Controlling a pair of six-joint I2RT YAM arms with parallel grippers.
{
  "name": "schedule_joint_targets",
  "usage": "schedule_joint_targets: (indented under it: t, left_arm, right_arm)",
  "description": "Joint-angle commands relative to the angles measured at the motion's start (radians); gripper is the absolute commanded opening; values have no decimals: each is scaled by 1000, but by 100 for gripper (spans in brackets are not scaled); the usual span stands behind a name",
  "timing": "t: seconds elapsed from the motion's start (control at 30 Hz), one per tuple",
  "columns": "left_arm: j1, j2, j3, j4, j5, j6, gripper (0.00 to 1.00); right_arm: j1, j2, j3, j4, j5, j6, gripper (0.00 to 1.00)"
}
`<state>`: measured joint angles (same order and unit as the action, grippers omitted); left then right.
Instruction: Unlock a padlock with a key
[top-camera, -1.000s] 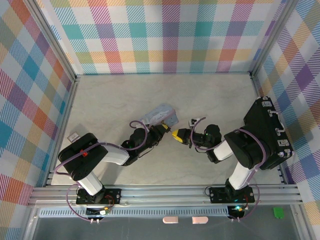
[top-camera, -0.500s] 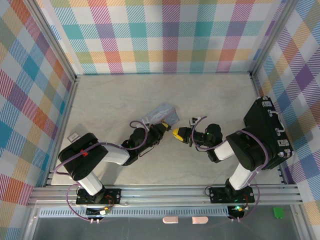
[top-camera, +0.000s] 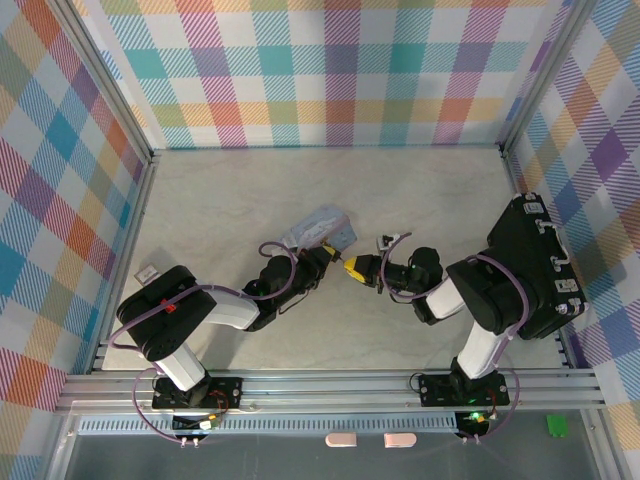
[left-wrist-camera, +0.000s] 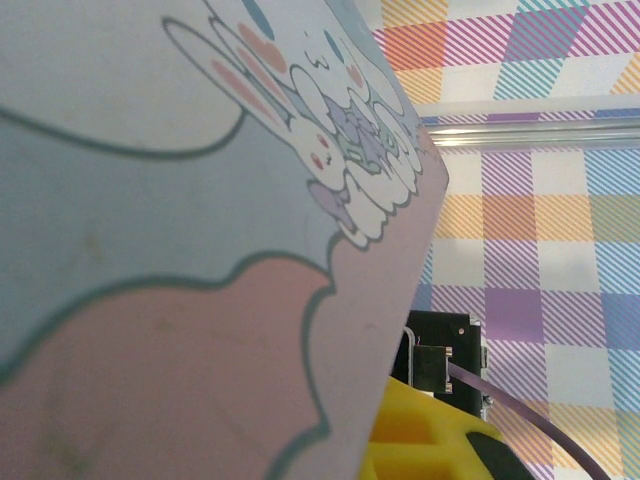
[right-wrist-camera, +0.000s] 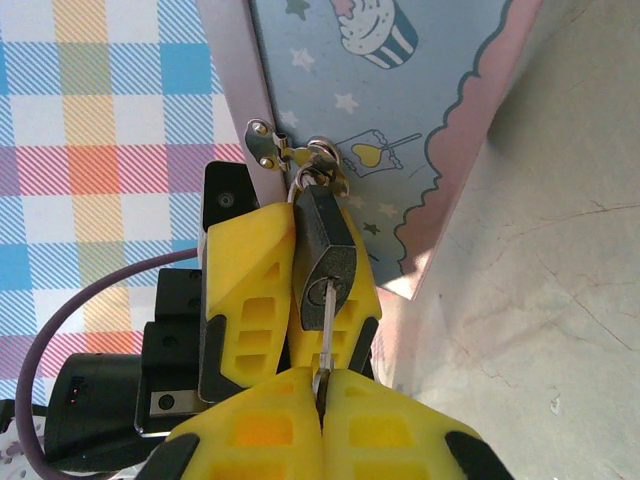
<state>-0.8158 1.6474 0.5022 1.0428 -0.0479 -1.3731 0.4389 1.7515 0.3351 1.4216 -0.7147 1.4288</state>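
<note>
My right gripper (right-wrist-camera: 322, 388) had its yellow fingers pressed together on the bow of the thin silvery metal key (right-wrist-camera: 328, 322). The key's shaft ran up toward 12 o'clock into the keyway of the small dark metal padlock (right-wrist-camera: 327, 262). The padlock hung at 6 o'clock from the little silver hasp (right-wrist-camera: 298, 152) on the pale blue cartoon-printed tin (right-wrist-camera: 400, 110), its thin wire shackle (right-wrist-camera: 298, 188) looped through the eye. My left gripper (top-camera: 322, 257) was pinching the padlock body, with one yellow finger (right-wrist-camera: 245, 290) flat at its 9 o'clock side and the other tucked behind at 4 o'clock.

From above, the tin lay at about 12 o'clock of my left gripper on the pale marbled table (top-camera: 420, 200), and my right gripper met it from 3 o'clock.

I judged the padlock light, rigid and smooth-sided. It looked free to swing on that hasp, so the sound hold was across its flat faces, low on the body and clear of the shackle. The key looked the weak part — slim, slippery, apt to bend or cam out if I twisted off its axis. Gripping the bow close to the lock and turning squarely about the shaft seemed best. The tin looked light too, and a hard wrench could drag it.
</note>
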Motion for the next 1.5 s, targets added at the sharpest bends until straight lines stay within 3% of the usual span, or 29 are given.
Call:
schedule_joint_targets:
  t: [0.0,0.87,1.47]
  left_arm:
    - [-66,-58,33,152,146,-29,0]
    - [-83,-42,45,133,124,-24,0]
    - [-86,-43,50,117,117,-18,0]
  right_arm:
    - [1,18,35,-15,77,-14,0]
    - [6,15,-8,-24,193,-5,10]
    - [5,-122,-10,-235,232,-99,11]
